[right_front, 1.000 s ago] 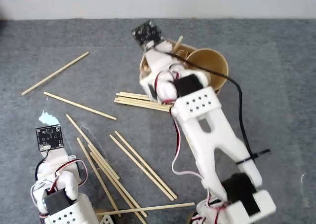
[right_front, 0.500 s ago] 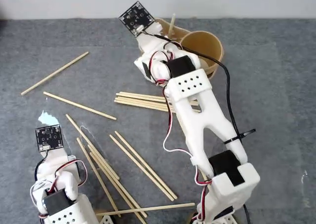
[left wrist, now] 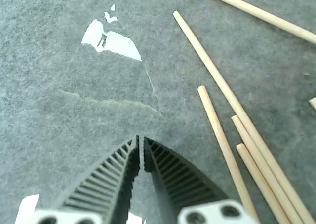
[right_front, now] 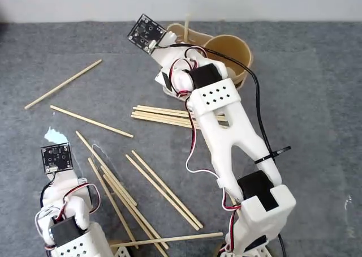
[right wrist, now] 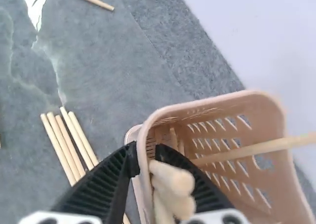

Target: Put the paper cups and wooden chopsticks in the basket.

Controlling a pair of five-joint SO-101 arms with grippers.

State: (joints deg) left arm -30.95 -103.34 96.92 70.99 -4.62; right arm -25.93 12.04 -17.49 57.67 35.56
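- right gripper [right wrist: 145,157] is at the far end of the grey felt mat [right_front: 305,127], claw pinching the wall of the beige slotted plastic basket [right wrist: 222,128]. One finger outside, one inside, rim squeezed btw them
- basket looks tipped, not sitting flat, w/ its open side towards the right wrist view
- inside it there's a clump of pale rounded wooden chopstick ends [right wrist: 170,182] right against the inner finger, plus one long wooden chopstick [right wrist: 256,147] lying across the inside
- high view: a thin wooden stick [right_front: 186,24] pokes straight up past the basket rim
- round brown paper cup [right_front: 229,50] is just beside the basket, mouth facing up-ish, near edge tucked under the white right arm [right_front: 226,132]. Can't tell if it's in the basket or only next to it
- left gripper [left wrist: 140,142] sits low over the mat at the near-left corner, fingers pressed together, nothing btw them
- bundle of four light wooden chopsticks [right_front: 161,115] lies flat mid-mat, one end under the right arm
- heap of loose crossed chopsticks [right_front: 116,186] is just beside the left gripper, w/ two single chopsticks [right_front: 63,84] further out, well apart from the basket
- small pale scrap [left wrist: 111,39] is stuck on the mat a bit ahead of the left fingertips
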